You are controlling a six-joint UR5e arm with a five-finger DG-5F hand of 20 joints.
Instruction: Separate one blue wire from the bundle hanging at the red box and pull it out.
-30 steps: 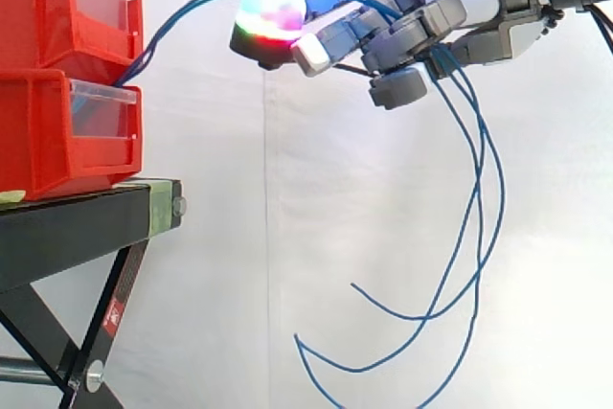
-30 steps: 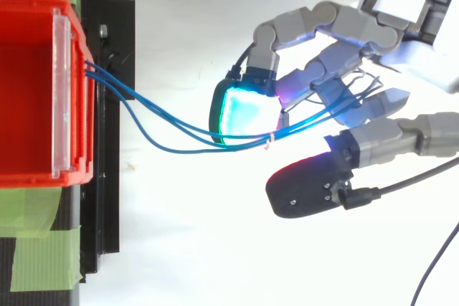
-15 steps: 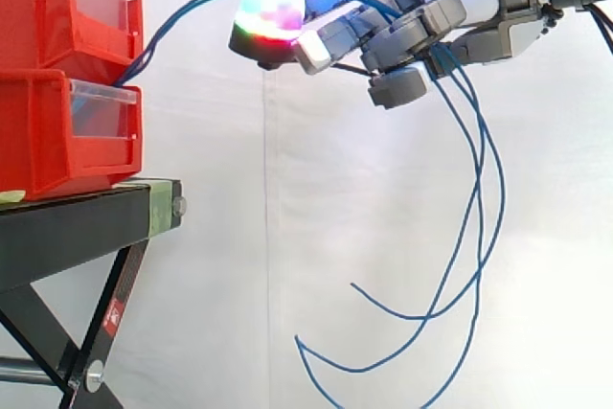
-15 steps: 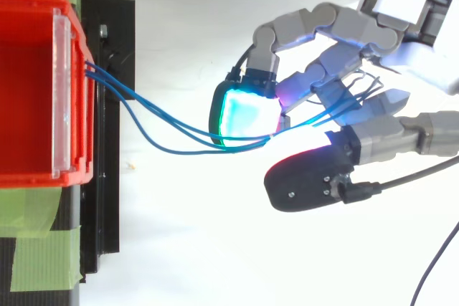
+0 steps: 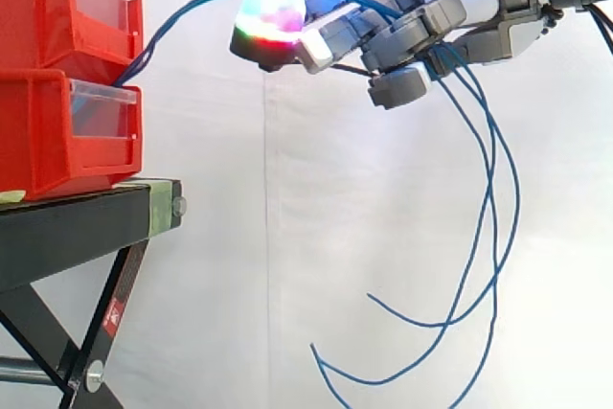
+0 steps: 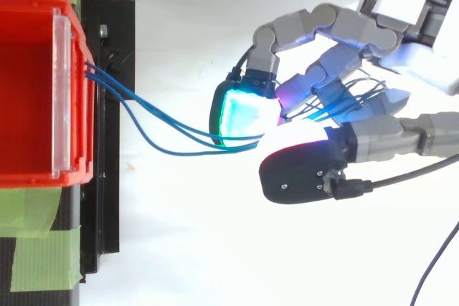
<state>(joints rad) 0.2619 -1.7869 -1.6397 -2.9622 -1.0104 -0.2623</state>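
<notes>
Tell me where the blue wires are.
In the side view the blue wires arc from the red bins at left up into the hand at upper right, then their loose ends hang below it.

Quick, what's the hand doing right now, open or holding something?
Hand: shut on the blue wires, fingers curled round them.
</notes>
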